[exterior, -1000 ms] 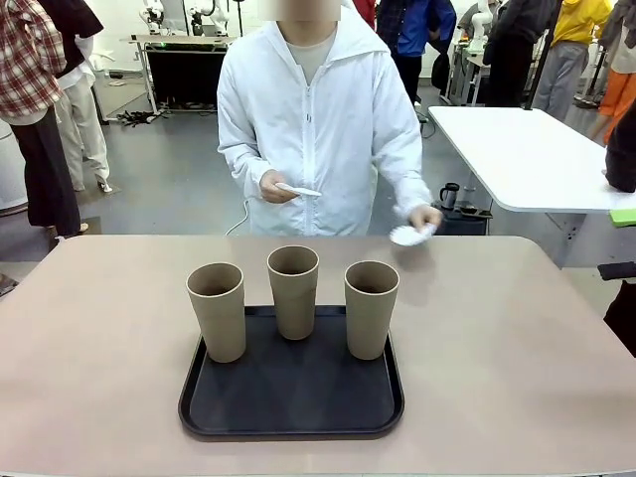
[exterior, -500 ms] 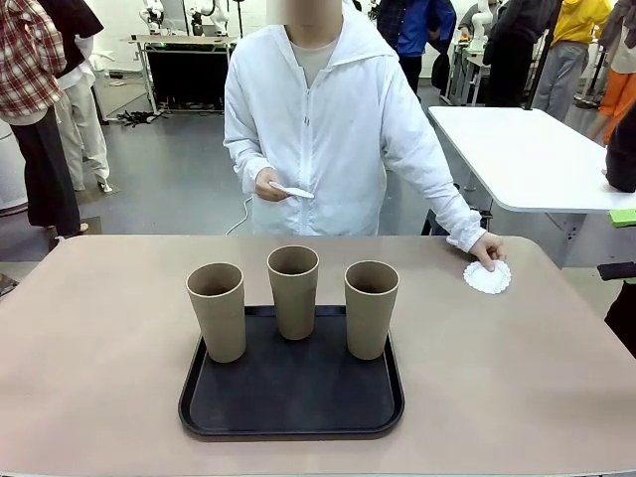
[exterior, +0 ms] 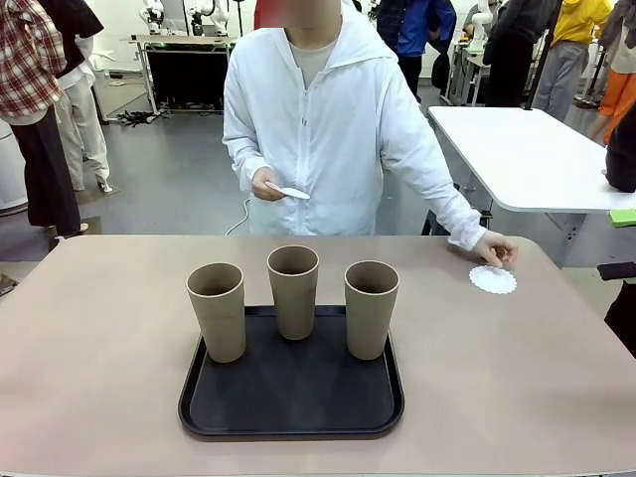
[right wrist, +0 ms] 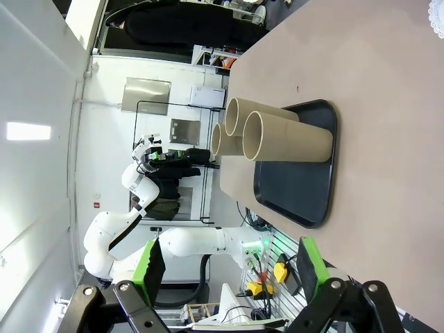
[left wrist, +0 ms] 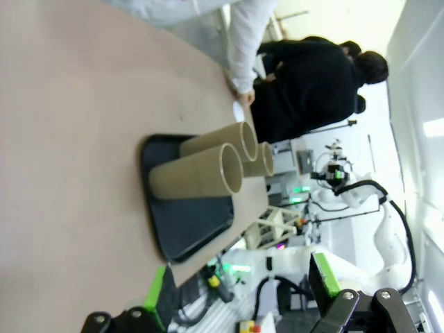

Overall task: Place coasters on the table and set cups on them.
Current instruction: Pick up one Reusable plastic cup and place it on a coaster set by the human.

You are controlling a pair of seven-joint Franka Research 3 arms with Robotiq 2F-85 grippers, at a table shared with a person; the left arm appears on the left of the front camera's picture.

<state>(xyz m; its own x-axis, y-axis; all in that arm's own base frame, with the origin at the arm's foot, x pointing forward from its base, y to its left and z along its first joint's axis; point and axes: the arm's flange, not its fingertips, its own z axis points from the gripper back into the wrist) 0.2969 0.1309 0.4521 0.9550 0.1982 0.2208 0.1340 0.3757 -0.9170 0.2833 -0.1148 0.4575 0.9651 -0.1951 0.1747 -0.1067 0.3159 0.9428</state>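
Note:
Three tan cups (exterior: 217,310) (exterior: 293,291) (exterior: 371,308) stand upright on a black tray (exterior: 291,402) in the middle of the beige table (exterior: 99,348). One white lacy coaster (exterior: 493,280) lies flat on the table at the far right, with the person's hand (exterior: 496,249) just behind it. The person's other hand holds more coasters (exterior: 289,191) at chest height. My left gripper (left wrist: 239,295) is open, well back from the cups (left wrist: 198,179). My right gripper (right wrist: 232,267) is open too, away from the cups (right wrist: 288,139) and the coaster (right wrist: 437,17).
A person in a white jacket (exterior: 318,129) stands at the far edge of the table. A smaller white table (exterior: 527,154) stands behind at the right. Other people stand farther back. Bare tabletop lies on both sides of the tray (right wrist: 305,194).
The person carried a coaster down to the far right of the table, laid it flat, and has now lifted the hand off it. The cups and tray have not moved.

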